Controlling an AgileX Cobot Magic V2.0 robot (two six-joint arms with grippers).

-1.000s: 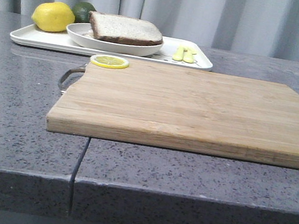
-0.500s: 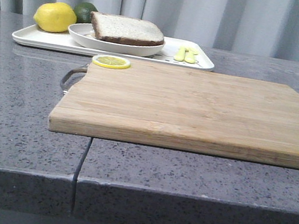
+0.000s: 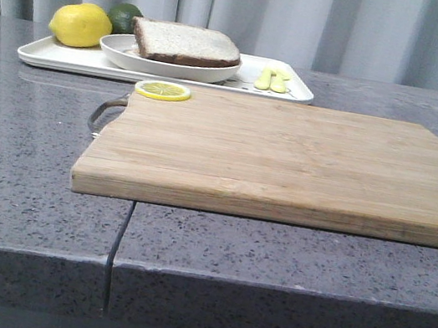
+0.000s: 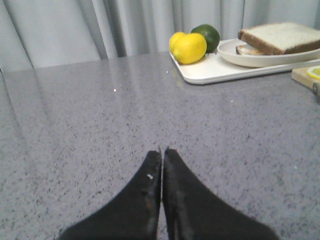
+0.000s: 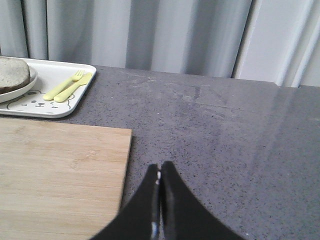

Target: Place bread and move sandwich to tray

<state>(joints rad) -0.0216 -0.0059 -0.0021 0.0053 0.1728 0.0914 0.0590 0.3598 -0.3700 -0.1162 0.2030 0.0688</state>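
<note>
Between the half-second-earlier front view and the present one, no displacement of any object is seen; over the full second, the whole scene is shifted slightly to the right of the frame.

Left gripper: jaws pressed together, nothing held, poised above bare grey countertop. Right gripper: jaws likewise closed and empty, positioned over the countertop just beside the right edge of the wooden cutting board.

In the front view, the cutting board is laid across the centre, with a lemon slice at its 11 o'clock corner. The tray is set at 11 o'clock beyond the board. On it is borne the plate carrying the sandwich, topped by a brown-crusted slice; the egg cannot be made out with certainty. A lemon and a lime are placed at the tray's 9 o'clock end, touching each other, and yellow cutlery at its 3 o'clock end.
</note>
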